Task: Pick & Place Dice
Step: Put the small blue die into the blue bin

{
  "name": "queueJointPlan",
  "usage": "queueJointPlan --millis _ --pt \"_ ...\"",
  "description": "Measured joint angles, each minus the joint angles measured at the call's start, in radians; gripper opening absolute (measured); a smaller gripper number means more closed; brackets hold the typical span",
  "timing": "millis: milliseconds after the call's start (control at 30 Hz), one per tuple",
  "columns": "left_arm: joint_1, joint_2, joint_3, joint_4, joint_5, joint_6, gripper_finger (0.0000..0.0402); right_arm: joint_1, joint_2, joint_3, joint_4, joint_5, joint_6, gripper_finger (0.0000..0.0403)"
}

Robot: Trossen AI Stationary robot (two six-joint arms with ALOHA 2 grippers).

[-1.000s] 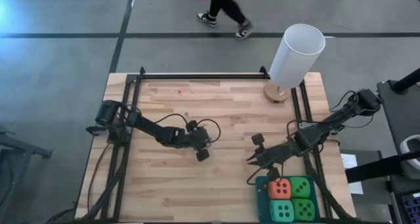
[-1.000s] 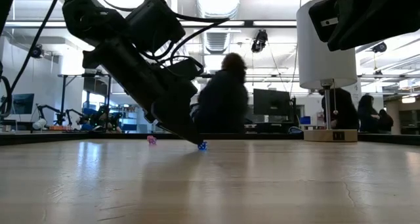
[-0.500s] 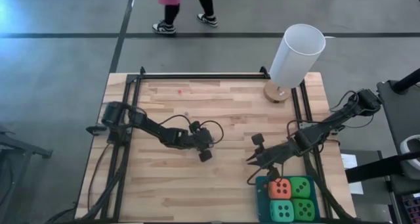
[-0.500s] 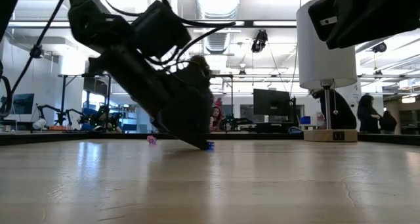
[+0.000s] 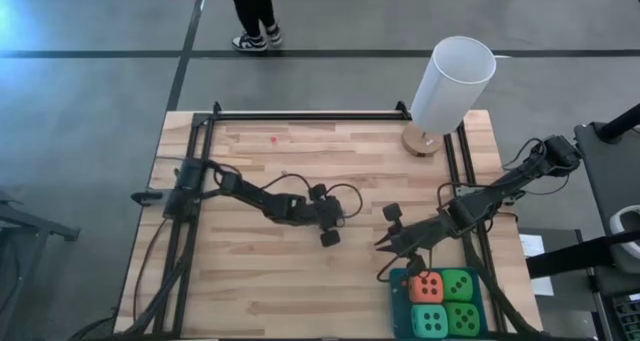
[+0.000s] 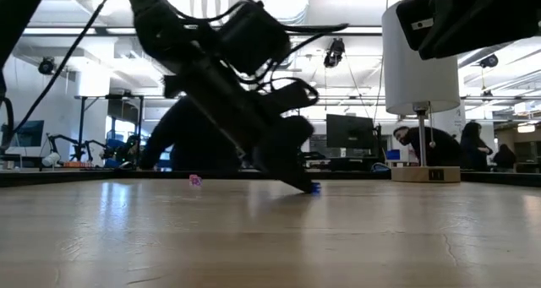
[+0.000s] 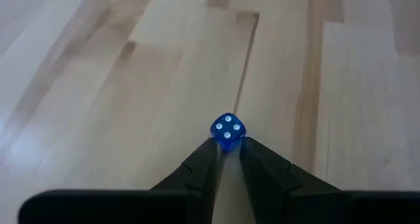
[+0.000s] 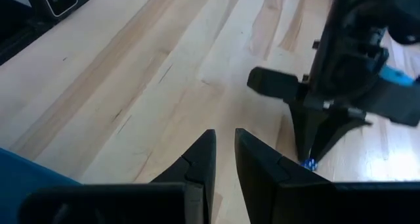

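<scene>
Now: left gripper (image 7: 227, 149) pinched a small blue die (image 7: 228, 131) on the desk (image 5: 250, 281).
Right gripper (image 8: 225, 148) hovered nearby, fingers nearly shut, empty.

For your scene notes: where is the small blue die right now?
The blue die sits pinched at the tips of the left gripper, low over the table near its middle, left of the right gripper.

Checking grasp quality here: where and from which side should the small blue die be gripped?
Pinch the blue die across two opposite flat side faces, coming steeply from above: it sits low on the table, leaving no room for a level approach. The left gripper flanks it so.
</scene>
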Motion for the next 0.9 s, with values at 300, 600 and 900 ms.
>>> queueJointPlan --millis 300,600,900 --pt "0.022 0.079 0.126 -0.003 0.057 0.058 0.0078 0.000 0.000 0.000 0.003 0.000 0.000 0.0052" --pt "0.034 0.078 0.167 -0.024 0.067 0.080 0.0078 0.000 0.000 0.000 0.003 0.000 -0.003 0.0052" --pt "0.031 -0.019 0.166 -0.109 0.062 0.099 0.0078 0.000 0.000 0.000 0.036 0.000 0.000 0.0052"
